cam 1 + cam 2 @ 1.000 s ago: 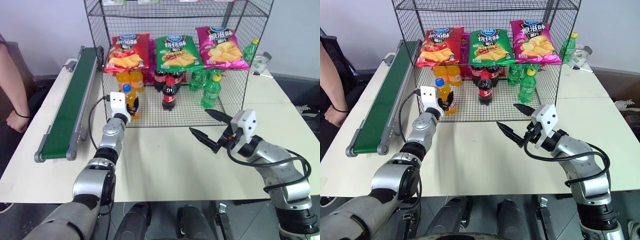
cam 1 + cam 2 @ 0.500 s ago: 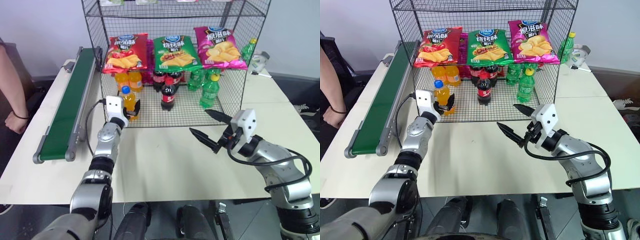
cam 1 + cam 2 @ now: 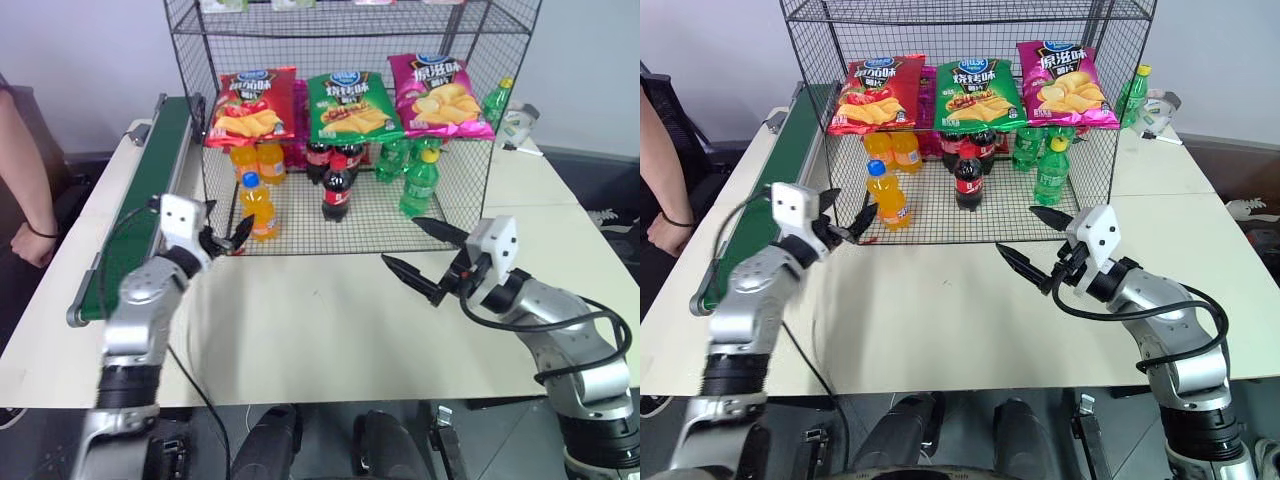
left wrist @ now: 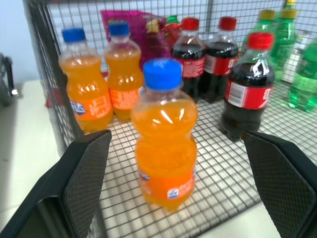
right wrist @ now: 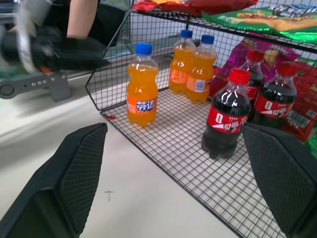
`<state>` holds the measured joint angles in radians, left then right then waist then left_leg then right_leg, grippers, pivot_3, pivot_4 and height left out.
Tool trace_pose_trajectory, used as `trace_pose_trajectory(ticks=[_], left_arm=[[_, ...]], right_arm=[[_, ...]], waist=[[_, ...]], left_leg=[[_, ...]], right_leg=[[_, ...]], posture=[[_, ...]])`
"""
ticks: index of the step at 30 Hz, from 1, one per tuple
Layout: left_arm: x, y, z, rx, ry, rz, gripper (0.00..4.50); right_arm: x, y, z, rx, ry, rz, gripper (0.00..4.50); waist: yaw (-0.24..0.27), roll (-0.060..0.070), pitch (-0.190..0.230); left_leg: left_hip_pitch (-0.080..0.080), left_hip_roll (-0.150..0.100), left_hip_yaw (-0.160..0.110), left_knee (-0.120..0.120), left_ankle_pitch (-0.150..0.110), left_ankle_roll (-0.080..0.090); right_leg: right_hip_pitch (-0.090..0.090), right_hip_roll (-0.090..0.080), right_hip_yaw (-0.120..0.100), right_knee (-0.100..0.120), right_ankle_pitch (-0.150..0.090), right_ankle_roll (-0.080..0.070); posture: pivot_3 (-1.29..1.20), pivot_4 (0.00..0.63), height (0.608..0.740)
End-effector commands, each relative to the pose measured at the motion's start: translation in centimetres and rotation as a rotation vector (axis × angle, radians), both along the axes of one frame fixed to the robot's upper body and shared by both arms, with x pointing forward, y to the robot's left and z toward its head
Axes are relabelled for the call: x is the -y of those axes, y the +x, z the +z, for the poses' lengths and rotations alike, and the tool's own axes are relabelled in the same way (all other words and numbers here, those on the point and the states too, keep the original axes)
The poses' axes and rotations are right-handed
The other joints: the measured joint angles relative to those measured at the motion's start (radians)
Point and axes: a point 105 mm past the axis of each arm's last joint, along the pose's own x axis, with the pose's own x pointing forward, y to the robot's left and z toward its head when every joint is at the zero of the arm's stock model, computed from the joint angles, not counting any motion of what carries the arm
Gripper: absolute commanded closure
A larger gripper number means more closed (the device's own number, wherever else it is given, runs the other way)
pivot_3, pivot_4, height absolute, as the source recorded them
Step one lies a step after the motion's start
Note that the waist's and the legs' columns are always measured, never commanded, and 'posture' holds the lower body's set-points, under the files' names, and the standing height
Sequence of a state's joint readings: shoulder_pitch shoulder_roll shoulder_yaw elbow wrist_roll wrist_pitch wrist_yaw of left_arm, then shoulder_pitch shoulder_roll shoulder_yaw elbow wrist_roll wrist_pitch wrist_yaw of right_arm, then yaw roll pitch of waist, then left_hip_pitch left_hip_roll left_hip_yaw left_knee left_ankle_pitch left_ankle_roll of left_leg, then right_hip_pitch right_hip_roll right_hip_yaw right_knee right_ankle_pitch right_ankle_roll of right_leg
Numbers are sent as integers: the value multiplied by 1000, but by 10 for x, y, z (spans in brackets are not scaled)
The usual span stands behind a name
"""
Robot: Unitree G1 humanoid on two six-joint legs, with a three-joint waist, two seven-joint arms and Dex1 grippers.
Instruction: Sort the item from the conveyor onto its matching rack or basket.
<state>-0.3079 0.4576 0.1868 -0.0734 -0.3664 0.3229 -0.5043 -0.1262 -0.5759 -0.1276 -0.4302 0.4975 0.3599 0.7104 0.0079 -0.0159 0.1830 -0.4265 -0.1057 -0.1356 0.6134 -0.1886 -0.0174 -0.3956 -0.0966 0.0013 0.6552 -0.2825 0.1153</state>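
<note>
- Judging from where things lay, the step in hand was the retreat after the drop-off: the orange soda bottle (image 3: 257, 205) stood upright on the bottom tier of the black wire rack (image 3: 470, 160), near that tier's front-left corner and just inside its open front.
- Nearest of all, the right gripper (image 3: 424, 258) hovered over the cream table (image 3: 320, 330), in front of the rack's front-right corner, its two black fingers spread wide with nothing between them; it was best left parked there, out of the way.
- A little farther in, the left gripper (image 3: 222, 241) sat just off the rack's front-left corner, fingers splayed wide and empty, the bottle apart from them.
- To finish well, that gripper needed to draw straight away from the front edge, fingers kept wide, so neither tip clipped the bottle or snagged the mesh side wall (image 4: 49, 74).
- Any tilt or sideways sweep would likely tip the bottle, which looked narrow-footed on the open grid.
- Behind it, two more orange soda bottles (image 4: 101, 82) stood toward the back-left corner, so the spot matched.
- Cola bottles (image 3: 336, 185) filled the middle and green bottles (image 3: 421, 183) the right of that tier.
- Farthest left, the green conveyor belt (image 3: 135, 205) ran along the table's left edge, its visible stretch bare.
</note>
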Motion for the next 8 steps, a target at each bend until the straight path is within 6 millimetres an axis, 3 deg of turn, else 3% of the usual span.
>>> trace_pose_trajectory(ticks=[1, 8], left_arm=[[-15, -22, 17, -1, 34, -43, 103], [-33, -41, 12, -71, 63, -51, 103]], right_arm=[[-1, -4, 12, 49, -5, 24, 0], [-3, -2, 11, 43, -5, 40, 0]], waist=[[-1, 1, 0], [6, 1, 0]], left_leg=[[0, 0, 0, 0, 0, 0], [0, 0, 0, 0, 0, 0]], right_leg=[[0, 0, 0, 0, 0, 0], [0, -1, 1, -1, -2, -3]], posture=[[0, 150, 740], [0, 150, 740]])
